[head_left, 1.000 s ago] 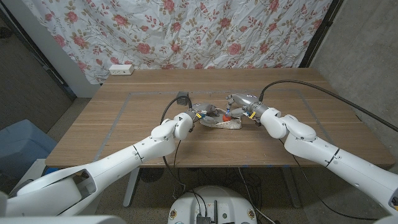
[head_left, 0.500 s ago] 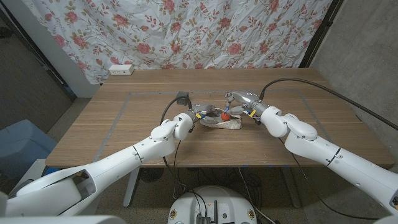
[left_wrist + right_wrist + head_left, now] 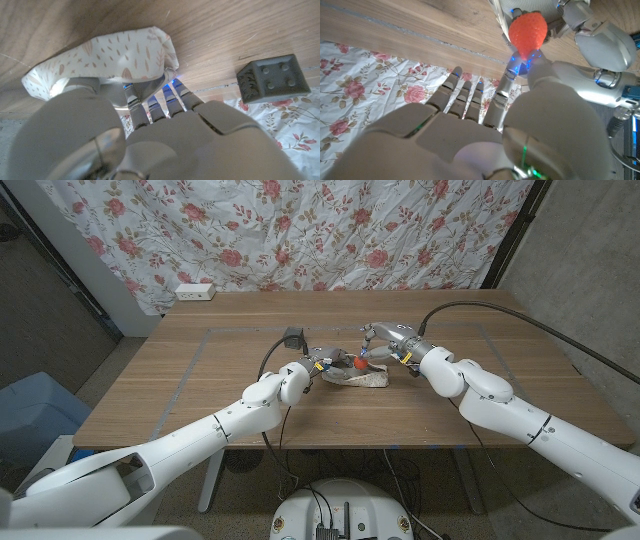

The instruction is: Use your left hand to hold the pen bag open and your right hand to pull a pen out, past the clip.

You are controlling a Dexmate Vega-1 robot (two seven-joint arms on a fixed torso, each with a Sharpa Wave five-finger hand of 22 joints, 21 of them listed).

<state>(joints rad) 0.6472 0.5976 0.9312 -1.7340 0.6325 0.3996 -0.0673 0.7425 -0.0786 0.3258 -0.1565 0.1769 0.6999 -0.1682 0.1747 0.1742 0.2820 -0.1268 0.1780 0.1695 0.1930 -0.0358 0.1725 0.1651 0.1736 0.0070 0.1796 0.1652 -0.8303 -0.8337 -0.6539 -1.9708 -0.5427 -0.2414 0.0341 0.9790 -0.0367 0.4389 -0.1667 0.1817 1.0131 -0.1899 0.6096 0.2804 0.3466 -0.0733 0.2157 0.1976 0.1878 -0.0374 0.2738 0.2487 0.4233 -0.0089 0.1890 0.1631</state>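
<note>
The pen bag (image 3: 362,379), pale cloth with a small leaf print, lies mid-table. My left hand (image 3: 322,364) grips its near-left end, and in the left wrist view its fingers (image 3: 150,102) hook into the bag's mouth (image 3: 105,57). A pen with a red strawberry-shaped top (image 3: 361,364) sticks out of the opening. My right hand (image 3: 388,344) hovers over the bag's right part. In the right wrist view its fingertips (image 3: 512,70) pinch the strawberry top (image 3: 527,31) by its tip. The pen's shaft and clip are hidden.
A small black block (image 3: 293,337) stands on the table just behind my left hand, also seen as the studded block (image 3: 272,79). A white power strip (image 3: 195,292) lies at the far left edge. A floral curtain (image 3: 300,230) hangs behind the table.
My right hand has risen slightly and drawn back a little over the bag, with the strawberry top still between its fingertips. The left hand and the bag have stayed put.
</note>
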